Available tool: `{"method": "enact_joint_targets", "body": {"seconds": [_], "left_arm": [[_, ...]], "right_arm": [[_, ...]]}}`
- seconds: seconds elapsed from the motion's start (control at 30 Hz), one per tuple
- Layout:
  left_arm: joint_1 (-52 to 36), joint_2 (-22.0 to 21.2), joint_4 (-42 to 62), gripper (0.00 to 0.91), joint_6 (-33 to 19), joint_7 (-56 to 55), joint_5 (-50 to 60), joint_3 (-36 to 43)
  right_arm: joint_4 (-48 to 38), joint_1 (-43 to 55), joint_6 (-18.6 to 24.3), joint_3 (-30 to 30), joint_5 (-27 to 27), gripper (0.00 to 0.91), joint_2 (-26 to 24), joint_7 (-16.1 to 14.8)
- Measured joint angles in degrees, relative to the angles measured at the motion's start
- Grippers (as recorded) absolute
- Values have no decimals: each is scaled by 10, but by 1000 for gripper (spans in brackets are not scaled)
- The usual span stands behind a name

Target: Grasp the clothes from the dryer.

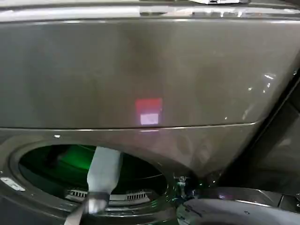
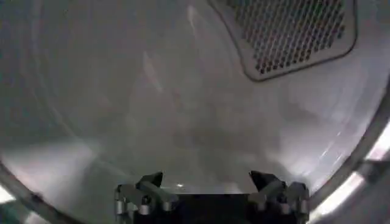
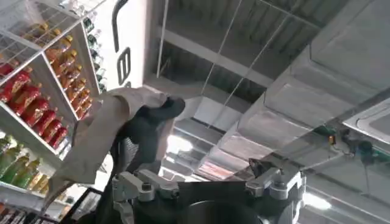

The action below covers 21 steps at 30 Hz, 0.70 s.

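Observation:
The grey dryer (image 1: 140,70) fills the head view, its round drum opening (image 1: 70,168) at the lower left. My left arm (image 1: 104,173) reaches through that opening. Inside the drum my left gripper (image 2: 207,179) is open, with bare metal wall ahead of its fingertips (image 2: 153,179). My right gripper (image 3: 201,173) points up toward the ceiling with its jaws wide apart. A beige cloth and a dark thing are in the background behind one of its fingers.
The dryer's open door (image 1: 234,206) lies at the lower right of the head view. A perforated vent panel (image 2: 292,30) sits in the drum's back wall. Shelves of bottles (image 3: 36,91) stand beside the right gripper.

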Motion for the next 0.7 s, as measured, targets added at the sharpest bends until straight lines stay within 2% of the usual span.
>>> {"method": "enact_joint_targets", "body": {"seconds": [0.17, 0.37, 0.53, 0.7], "left_arm": [[-22, 0, 23, 907, -23, 94, 158, 3], [-50, 0, 37, 907, -92, 211, 361, 21], [-66, 0, 37, 907, -162, 309, 471, 26], [-83, 0, 46, 907, -209, 404, 547, 27]], "right_arm": [[1, 0, -2, 0, 0, 907, -4, 0], [-1, -2, -2, 4, 1, 907, -5, 0], [-3, -4, -2, 8, 1, 907, -7, -1], [-3, -6, -2, 11, 1, 907, -5, -2]]}}
